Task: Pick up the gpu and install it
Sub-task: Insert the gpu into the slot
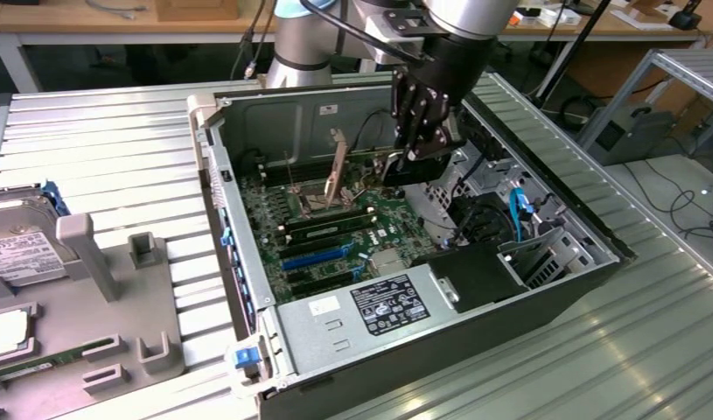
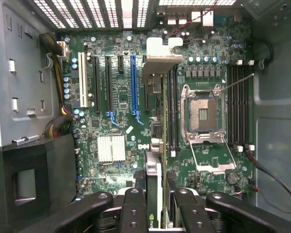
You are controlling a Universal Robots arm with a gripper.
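While a hard drive (image 1: 16, 249) rests on a grey fixture (image 1: 111, 297) on the tabletop (image 1: 100, 140), off the exterior view's left of the open computer case (image 1: 508, 337), the tool (image 1: 421, 159) hangs over the case's motherboard (image 1: 321, 229). It is partly closed, clamping the gpu (image 1: 412, 171) edge-on, and the card's silver bracket (image 2: 160, 63) points toward the case's vented rear wall.
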